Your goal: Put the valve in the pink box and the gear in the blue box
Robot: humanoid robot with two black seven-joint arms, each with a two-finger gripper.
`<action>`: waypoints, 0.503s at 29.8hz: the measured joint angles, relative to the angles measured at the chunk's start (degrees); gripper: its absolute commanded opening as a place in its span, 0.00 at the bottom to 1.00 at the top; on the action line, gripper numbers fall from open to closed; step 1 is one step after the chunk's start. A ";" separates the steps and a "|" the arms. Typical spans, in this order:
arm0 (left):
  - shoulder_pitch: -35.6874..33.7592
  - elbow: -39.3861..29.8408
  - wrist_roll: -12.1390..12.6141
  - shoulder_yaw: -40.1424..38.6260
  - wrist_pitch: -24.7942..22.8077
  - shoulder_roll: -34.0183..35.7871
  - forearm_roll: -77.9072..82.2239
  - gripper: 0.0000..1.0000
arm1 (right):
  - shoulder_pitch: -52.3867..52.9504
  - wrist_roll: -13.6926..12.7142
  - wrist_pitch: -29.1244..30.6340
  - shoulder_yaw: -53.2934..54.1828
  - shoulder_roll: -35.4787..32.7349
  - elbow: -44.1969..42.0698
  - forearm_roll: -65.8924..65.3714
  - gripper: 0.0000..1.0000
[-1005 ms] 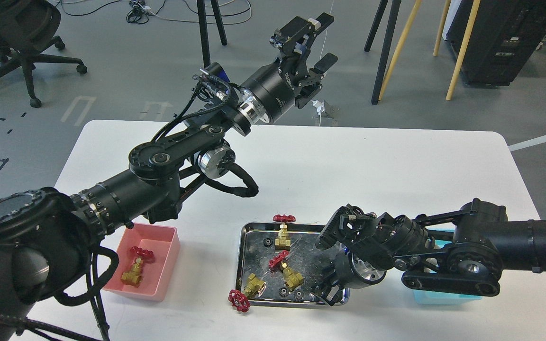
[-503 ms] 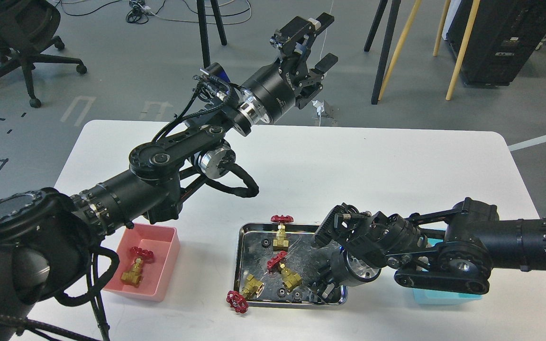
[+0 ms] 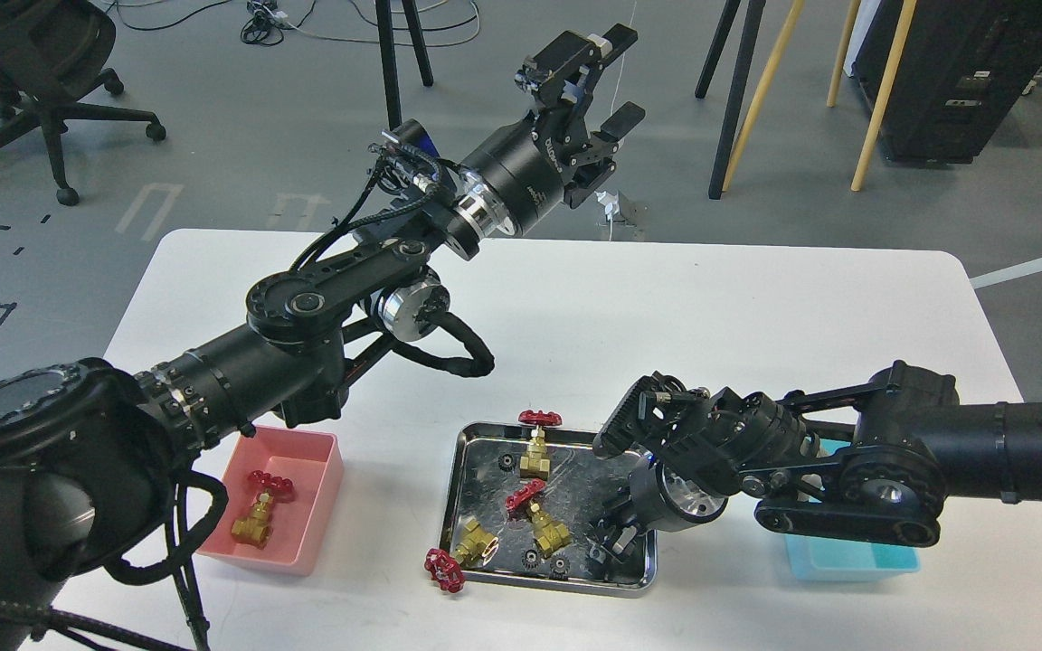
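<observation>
The pink box (image 3: 299,533) stands at the front left and holds one brass valve (image 3: 259,514) with a red handwheel. Three more valves (image 3: 536,450) (image 3: 542,523) (image 3: 469,549) lie in the steel tray (image 3: 451,488), one with its handwheel over the tray's front left edge. Tiny black gears (image 3: 507,463) (image 3: 559,568) lie among them. The blue box (image 3: 851,561) is at the front right, mostly hidden under my right arm. My right gripper (image 3: 610,545) points down into the tray's right end; its fingers are dark and cannot be told apart. My left gripper (image 3: 600,80) is open and empty, high above the table's far edge.
The white table (image 3: 666,307) extends behind the tray. My left arm crosses above the table's left half. Beyond the table stand an office chair (image 3: 33,90), tripod legs (image 3: 399,45), wooden legs and a black cabinet (image 3: 955,72).
My right arm has shifted left and the gripper has stayed low in the tray's right end. The tray with its valves has slid a little to the left. The left arm has not moved.
</observation>
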 measured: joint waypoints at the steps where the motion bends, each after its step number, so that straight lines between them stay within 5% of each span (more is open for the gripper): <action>1: 0.00 0.00 0.00 0.00 0.00 0.00 0.00 0.84 | 0.56 0.02 0.00 0.00 -0.74 0.42 0.07 0.14; 6: 0.00 0.00 0.00 0.07 0.00 0.02 0.00 0.84 | 4.26 0.11 0.00 0.32 -7.96 4.37 0.32 0.14; 15: -0.24 -0.01 0.00 0.27 -0.01 0.09 0.00 0.85 | 6.73 0.17 0.00 1.20 -36.29 14.49 2.71 0.14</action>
